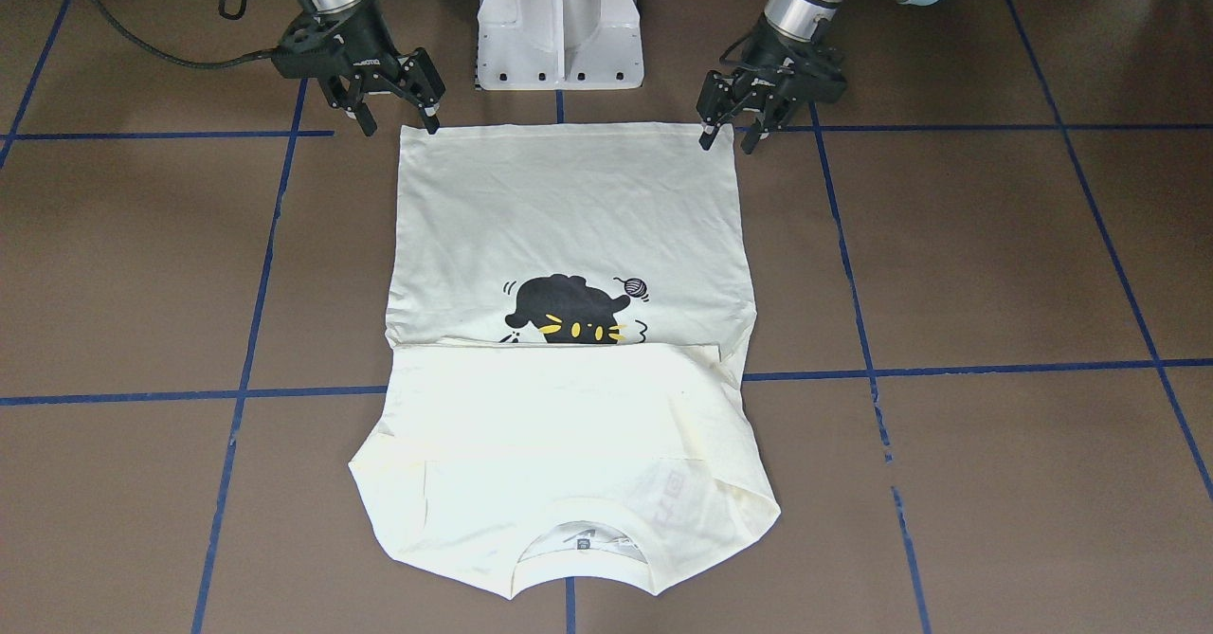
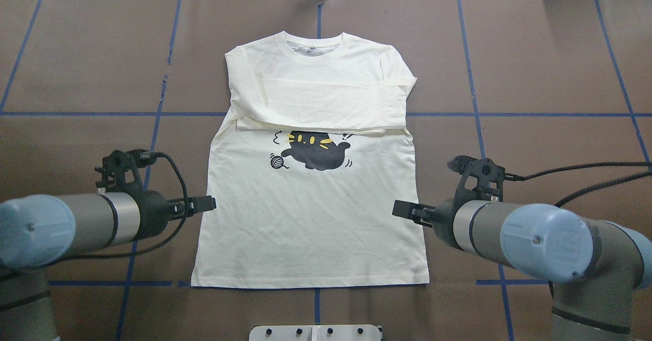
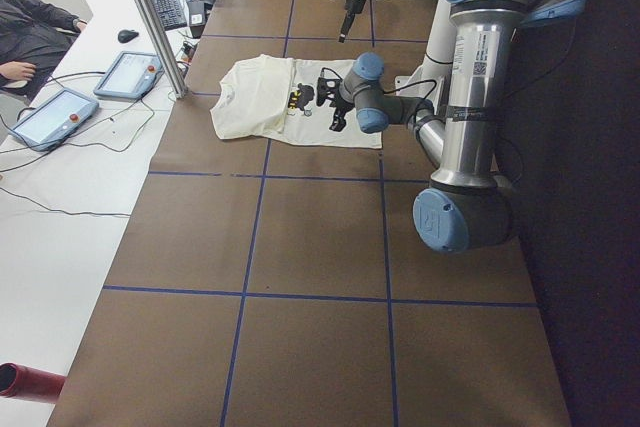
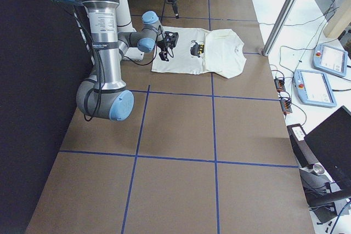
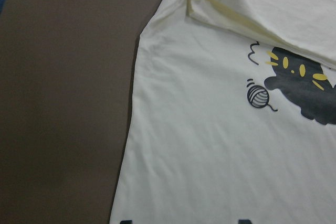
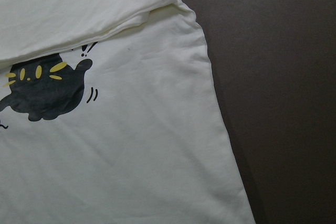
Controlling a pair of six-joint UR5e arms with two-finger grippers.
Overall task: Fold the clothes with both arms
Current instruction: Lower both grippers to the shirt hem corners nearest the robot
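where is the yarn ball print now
Overhead view: the yarn ball print sits on the T-shirt, just left of the black cat, on the robot's left side.

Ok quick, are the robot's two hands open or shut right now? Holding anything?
Left gripper: open, holding nothing.
Right gripper: open, holding nothing.

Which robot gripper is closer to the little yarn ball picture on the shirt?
Left. The grey yarn ball print lies beside the black cat print, toward the left gripper; the right gripper is beyond the cat.
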